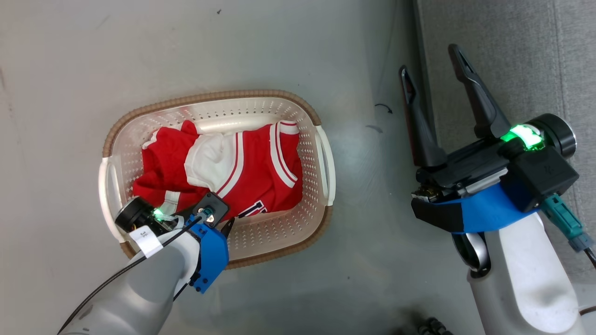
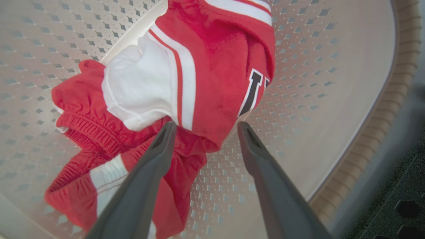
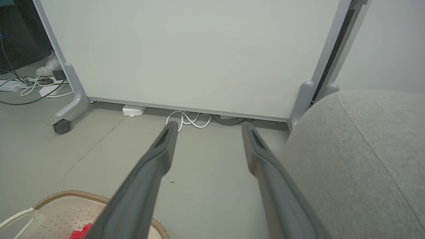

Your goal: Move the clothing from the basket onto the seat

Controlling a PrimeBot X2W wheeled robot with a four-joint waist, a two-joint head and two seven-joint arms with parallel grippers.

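Clothing (image 1: pixel 260 163) in basket (image 1: pixel 219 96) on grey floor (image 1: pixel 93 56)

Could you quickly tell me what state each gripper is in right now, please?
Left gripper: open, holding nothing.
Right gripper: open, holding nothing.

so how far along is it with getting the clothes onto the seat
Done: nothing yet; the jersey and shorts both lie in the basket. In hand: the left claw is down in the basket, open, its fingers either side of the jersey's hem, not closed. The right claw hangs open by the seat. Left: grip, lift and carry both garments across.
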